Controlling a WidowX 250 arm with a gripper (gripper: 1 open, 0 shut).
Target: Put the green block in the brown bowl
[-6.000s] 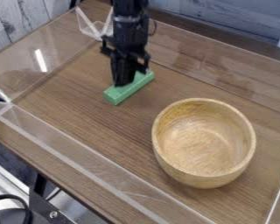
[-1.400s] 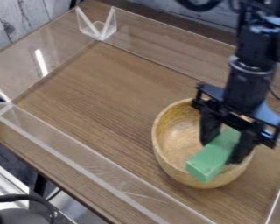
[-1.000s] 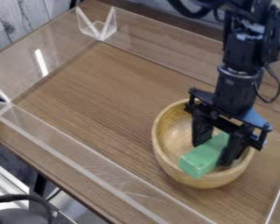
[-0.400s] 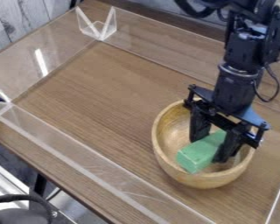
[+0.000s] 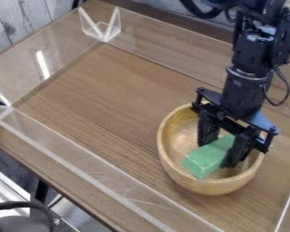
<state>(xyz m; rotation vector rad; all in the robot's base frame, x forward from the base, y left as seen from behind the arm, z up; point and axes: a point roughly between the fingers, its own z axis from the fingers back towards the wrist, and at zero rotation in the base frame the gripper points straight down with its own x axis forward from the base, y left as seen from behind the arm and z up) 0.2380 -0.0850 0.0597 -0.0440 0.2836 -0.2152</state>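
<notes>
Block has come down with our gripper into the bowl and now sits low inside; fingers still grip it, so release remains.

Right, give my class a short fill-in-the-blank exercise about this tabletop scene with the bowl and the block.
1. The green block is inside the wooden ____.
2. The gripper reaches into the bowl from ____.
3. The block between the gripper's fingers is coloured ____.
4. The bowl sits on a ____ table.

Missing words: bowl; above; green; wooden
</notes>
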